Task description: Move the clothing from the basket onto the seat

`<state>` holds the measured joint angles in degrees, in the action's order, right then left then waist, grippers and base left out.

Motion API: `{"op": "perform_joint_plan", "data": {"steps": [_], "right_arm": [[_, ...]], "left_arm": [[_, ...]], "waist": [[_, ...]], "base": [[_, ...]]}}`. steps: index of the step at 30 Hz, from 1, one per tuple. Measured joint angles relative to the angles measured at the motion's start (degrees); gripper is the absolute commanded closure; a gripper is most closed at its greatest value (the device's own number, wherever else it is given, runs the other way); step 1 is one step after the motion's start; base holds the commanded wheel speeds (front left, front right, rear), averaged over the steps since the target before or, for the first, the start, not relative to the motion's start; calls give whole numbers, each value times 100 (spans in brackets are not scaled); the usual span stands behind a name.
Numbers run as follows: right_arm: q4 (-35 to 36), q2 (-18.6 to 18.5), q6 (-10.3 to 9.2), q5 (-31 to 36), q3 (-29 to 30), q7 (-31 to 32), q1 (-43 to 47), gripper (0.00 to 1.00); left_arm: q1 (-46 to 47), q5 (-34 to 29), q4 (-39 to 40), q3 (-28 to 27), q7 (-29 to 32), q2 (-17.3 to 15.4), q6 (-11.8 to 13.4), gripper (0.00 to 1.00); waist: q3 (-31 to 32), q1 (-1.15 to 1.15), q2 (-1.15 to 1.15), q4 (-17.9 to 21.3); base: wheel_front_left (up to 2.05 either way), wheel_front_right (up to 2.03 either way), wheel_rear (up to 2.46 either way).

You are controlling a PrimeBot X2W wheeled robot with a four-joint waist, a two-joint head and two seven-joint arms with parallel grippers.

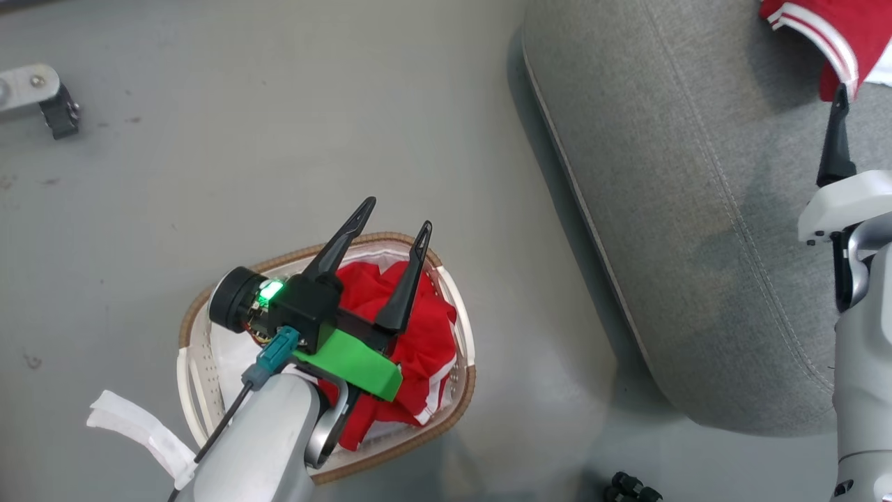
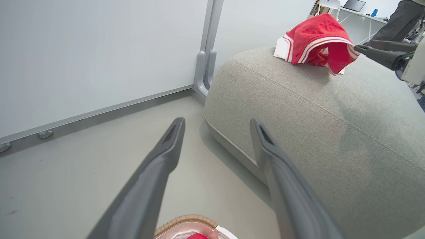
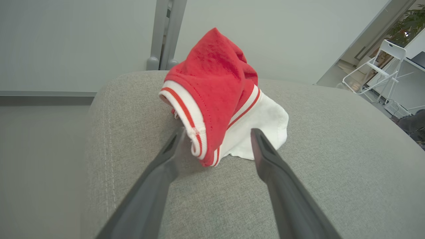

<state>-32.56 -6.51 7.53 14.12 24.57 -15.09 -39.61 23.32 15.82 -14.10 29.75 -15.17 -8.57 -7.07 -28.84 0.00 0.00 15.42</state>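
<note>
One piece of red and white clothing [image 3: 215,83] lies crumpled on the grey seat [image 3: 332,149], near its far end [image 2: 315,39]. My right gripper [image 3: 217,132] is open, its fingers on either side of the garment's lower hem and low over the cushion. More red clothing [image 1: 425,328] fills the white basket [image 1: 460,411], which stands on the floor left of the seat [image 1: 683,209]. My left gripper [image 1: 398,213] hovers open above the basket with nothing between its fingers [image 2: 166,152]. It points toward the seat's far left corner. The left arm hides part of the basket.
The floor [image 1: 279,139] is grey. A white wall panel with a metal post [image 2: 207,49] stands behind the seat. There is a metal bracket [image 1: 42,94] on the floor at far left. A white folding chair [image 3: 382,66] and a person's leg [image 2: 395,20] are beyond the seat.
</note>
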Motion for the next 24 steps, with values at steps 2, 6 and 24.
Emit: {"op": "perform_joint_plan", "data": {"steps": [2,6,24], "right_arm": [[24,16,0,-55,-138,0,37,0],[121,14,0,-162,-356,0,39,0],[732,207,0,-738,-880,0,516,0]], "left_arm": [[-23,24,-25,-59,0,55,-5,0],[-58,41,-47,-249,0,142,-7,0],[-732,86,-130,-1185,0,490,-29,0]], "waist": [[131,0,0,-17],[373,0,0,-77],[1338,0,0,-755]], "base": [[0,0,0],[0,0,0],[0,0,0]]}}
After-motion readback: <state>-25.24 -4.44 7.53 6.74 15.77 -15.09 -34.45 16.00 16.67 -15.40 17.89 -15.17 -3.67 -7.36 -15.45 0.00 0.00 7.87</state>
